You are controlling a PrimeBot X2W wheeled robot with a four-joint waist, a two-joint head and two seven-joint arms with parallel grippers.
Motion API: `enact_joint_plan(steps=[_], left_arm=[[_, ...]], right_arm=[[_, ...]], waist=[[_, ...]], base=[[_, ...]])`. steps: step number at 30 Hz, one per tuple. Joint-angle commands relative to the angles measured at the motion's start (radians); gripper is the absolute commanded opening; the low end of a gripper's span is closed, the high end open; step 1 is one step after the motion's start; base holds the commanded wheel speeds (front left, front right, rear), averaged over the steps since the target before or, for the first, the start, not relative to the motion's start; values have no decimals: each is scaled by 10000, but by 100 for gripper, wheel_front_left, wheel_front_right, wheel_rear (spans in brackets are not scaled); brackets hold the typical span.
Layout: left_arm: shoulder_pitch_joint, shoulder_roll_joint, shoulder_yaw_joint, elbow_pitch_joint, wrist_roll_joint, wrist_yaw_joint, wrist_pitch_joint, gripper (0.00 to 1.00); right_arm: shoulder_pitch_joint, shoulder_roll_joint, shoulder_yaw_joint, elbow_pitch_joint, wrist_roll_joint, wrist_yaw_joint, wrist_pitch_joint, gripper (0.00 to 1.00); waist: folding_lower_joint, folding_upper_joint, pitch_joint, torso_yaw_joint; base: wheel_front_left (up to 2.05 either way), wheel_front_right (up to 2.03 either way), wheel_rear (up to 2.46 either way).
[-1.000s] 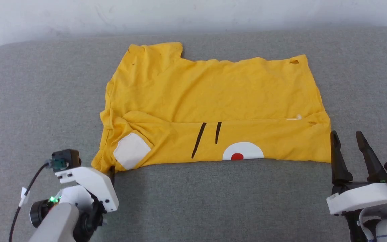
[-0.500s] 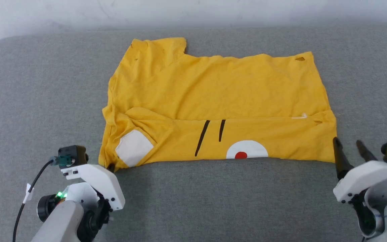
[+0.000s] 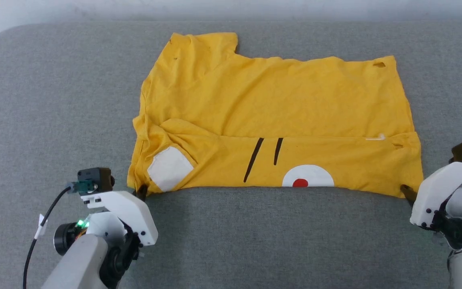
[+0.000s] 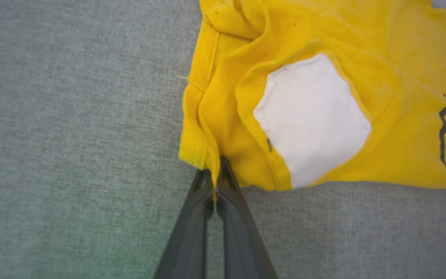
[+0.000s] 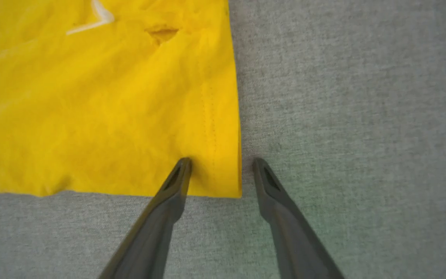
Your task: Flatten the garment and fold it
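The garment (image 3: 271, 108) is a yellow T-shirt lying on the grey cushion, its near strip folded over and showing black lines, a white oval with a red dot, and a white patch (image 4: 310, 118). My left gripper (image 4: 215, 170) is shut on the garment's (image 4: 246, 116) near left corner, pinching the hem; in the head view it (image 3: 140, 192) sits at that corner. My right gripper (image 5: 221, 164) is open and straddles the near right corner of the garment (image 5: 103, 104), one finger on the cloth and one on the cushion. In the head view one dark fingertip (image 3: 406, 189) touches that corner.
The grey upholstered cushion (image 3: 255, 241) spreads all around the shirt, with its rounded back edge (image 3: 54, 28) against a pale wall. Small holes show in the shirt near its far right corner (image 3: 379, 64) and in the right hem (image 5: 162, 33).
The left gripper has shut on the shirt's near left corner. The right gripper has come down from upright onto the near right corner. The camera has tilted, shifting the whole picture.
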Motion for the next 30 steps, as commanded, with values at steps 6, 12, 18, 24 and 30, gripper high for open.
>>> enact_joint_plan(steps=[6,12,18,24,30], left_arm=[[-208,-19,-85,22,495,-200,-1009,0],[21,170,-33,-127,1269,55,-2606,0],[913,497,43,-825,1471,532,-2851,0],[2317,975,52,-1818,1356,1165,-2068,0],[3363,1193,-133,-2180,914,1397,-985,0]], right_arm=[[170,77,13,-734,-155,-9,-710,0],[631,77,27,-1368,381,-9,-2810,0],[1784,78,-129,-2240,730,-9,-3309,0],[3200,78,-323,-2950,1243,-9,-2594,0],[4188,78,-517,-2568,1484,-9,-1708,0]], waist=[[0,0,-126,93],[0,0,-598,128],[0,0,-1009,162],[0,0,-1279,81],[0,0,-1294,42]], base=[[0,0,0],[0,0,0],[0,0,0],[0,0,0],[0,0,0]])
